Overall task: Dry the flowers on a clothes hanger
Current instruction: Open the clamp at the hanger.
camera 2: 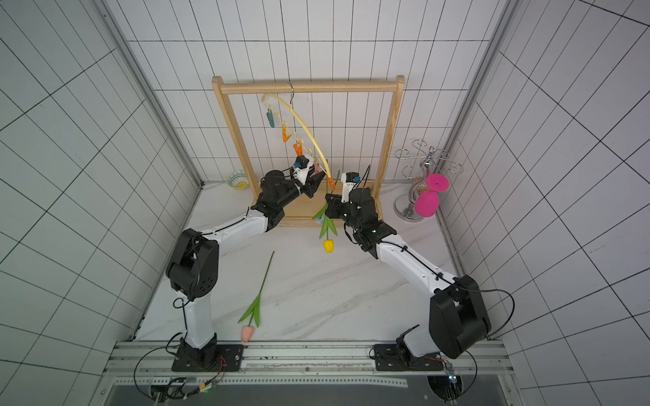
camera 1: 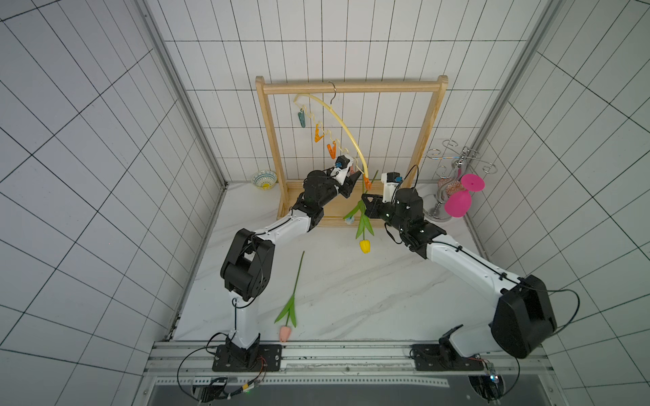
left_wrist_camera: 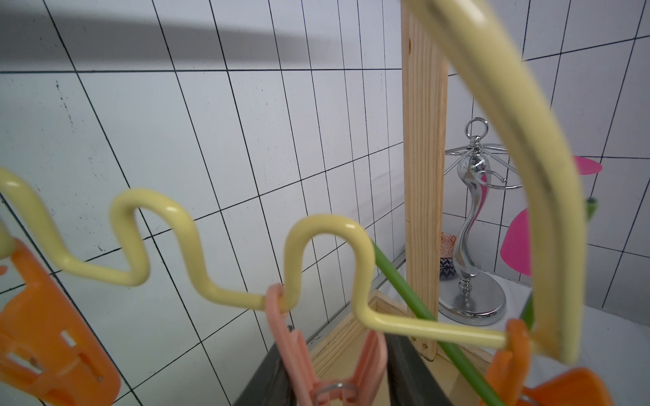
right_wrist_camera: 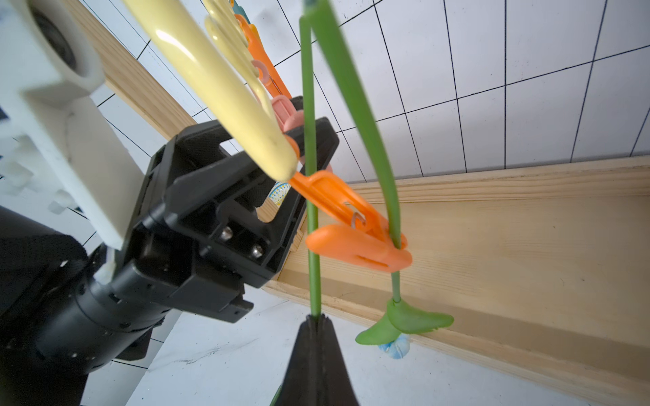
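Observation:
The pale-yellow clothes hanger (camera 1: 346, 126) (camera 2: 306, 130) hangs tilted from the wooden rack. My left gripper (camera 1: 355, 175) (left_wrist_camera: 337, 379) is part open around its pink clip (left_wrist_camera: 292, 344), one dark finger on each side. My right gripper (camera 1: 365, 200) (right_wrist_camera: 316, 320) is shut on the stem (right_wrist_camera: 309, 175) of the yellow tulip (camera 1: 364, 246), whose head hangs down. That stem rises beside the pink clip (right_wrist_camera: 286, 112). The white-bluish tulip (right_wrist_camera: 395, 346) hangs head down from the orange end clip (right_wrist_camera: 355, 242). The pink tulip (camera 1: 285, 333) lies on the table near the front.
The wooden rack (camera 1: 351, 87) stands against the back wall on its wooden base (right_wrist_camera: 492, 246). A silver swirl-armed stand (camera 1: 457, 165) holds a magenta goblet (camera 1: 457, 204) at the back right. A small patterned bowl (camera 1: 264, 179) sits at the back left.

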### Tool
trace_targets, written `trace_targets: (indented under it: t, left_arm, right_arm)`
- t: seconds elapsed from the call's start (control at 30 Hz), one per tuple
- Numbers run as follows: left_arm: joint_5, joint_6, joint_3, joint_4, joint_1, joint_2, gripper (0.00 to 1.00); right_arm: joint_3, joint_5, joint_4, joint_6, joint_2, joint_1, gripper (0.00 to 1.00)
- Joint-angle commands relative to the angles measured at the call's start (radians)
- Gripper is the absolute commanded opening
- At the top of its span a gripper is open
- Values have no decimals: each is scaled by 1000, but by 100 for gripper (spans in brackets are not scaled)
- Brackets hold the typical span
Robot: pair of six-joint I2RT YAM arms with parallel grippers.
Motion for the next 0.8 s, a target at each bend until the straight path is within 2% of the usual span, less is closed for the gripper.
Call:
trace_targets:
  t: [0.0,0.23,0.47,0.77]
  left_arm:
    - [0,6,29,-7,-2,-18,34]
    - [1,6,26,-7,-2,-32,32]
    - [-1,-16,20,-10,-14,-53,26]
    - [-27,-19,0,-7,-39,-63,25]
  right_arm:
    - [72,-20,-1,-8,-5,-8,0]
    - [70,-19,4,-11,9,-9,0]
    - [24,51,86,2,40,-8,0]
    - [8,77,156,48,108,-7,0]
